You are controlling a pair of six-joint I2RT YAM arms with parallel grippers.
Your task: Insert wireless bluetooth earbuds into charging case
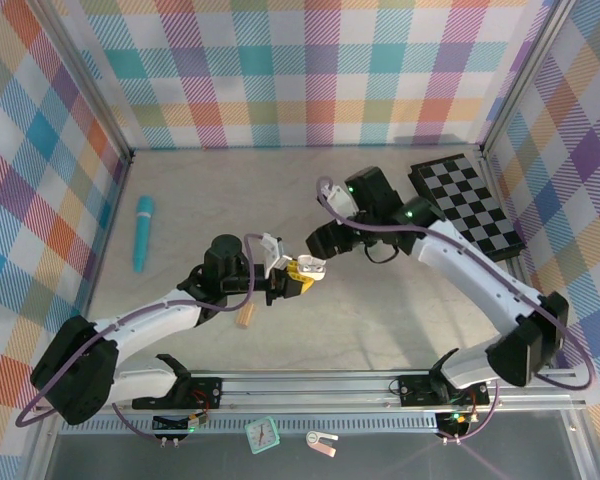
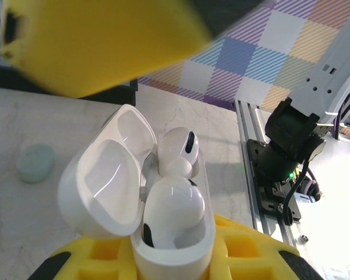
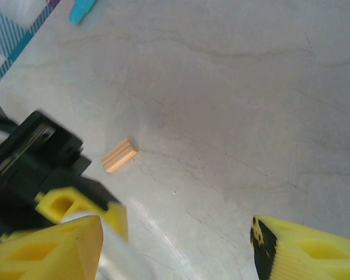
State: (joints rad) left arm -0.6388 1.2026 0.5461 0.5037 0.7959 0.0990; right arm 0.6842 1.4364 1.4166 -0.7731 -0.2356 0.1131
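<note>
near the middle of the bench, the left tool is clamped narrow on the white charging case, its yellow fingers pressing the case body from both sides. case held upright off the bench, lid hinged open toward the back. two white earbuds are inside the case, one in the near well and the second in the far well just behind it, touching each other; cannot tell if they're pushed fully home. right tool is spread wide with nothing between its yellow fingers, and in the top view it hangs just above and beside the case. blurred yellow shape crosses the upper part of the left wrist view above the case, too blurred to tell what it is. tan ribbed block lies on the bench near the left tool, apart from it. teal stick lies well off to the far left by the wall, checkered board at far right. small pale green pebble-shaped thing sits on the bench to the right of and behind the case.
</note>
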